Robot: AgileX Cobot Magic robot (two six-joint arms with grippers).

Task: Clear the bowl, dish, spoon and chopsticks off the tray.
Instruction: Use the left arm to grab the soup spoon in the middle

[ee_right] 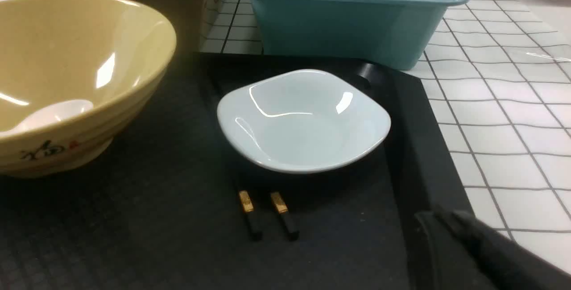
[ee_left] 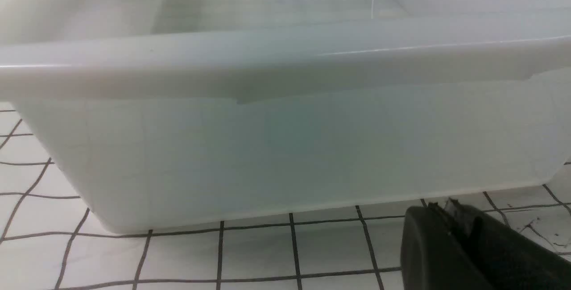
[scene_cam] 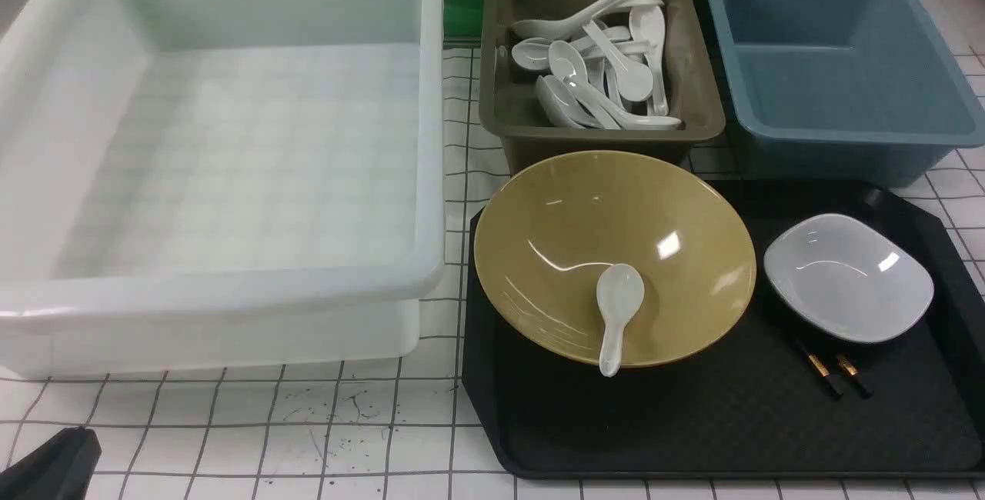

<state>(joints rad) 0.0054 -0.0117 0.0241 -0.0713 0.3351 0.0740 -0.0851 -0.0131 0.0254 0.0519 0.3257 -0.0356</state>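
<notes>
Lying on the tray point(ee_right: 134, 218), half under the dish point(ee_right: 303, 120), the chopsticks point(ee_right: 251, 221) were recorded just ahead of the right gripper point(ee_right: 446, 229), seemingly shut and empty, long axis running away from the robot; right arm was judged nearer.

1. I see only the gold-banded ends of the chopsticks point(scene_cam: 825, 375); the rest lies hidden under the dish point(scene_cam: 846, 277).
2. The left pincer point(ee_left: 450, 236) is cut off by the picture's edge.
3. So is the right pincer point(ee_right: 468, 245).
4. The white bin point(scene_cam: 231, 292) runs out of frame toward the counter's far left corner.
</notes>
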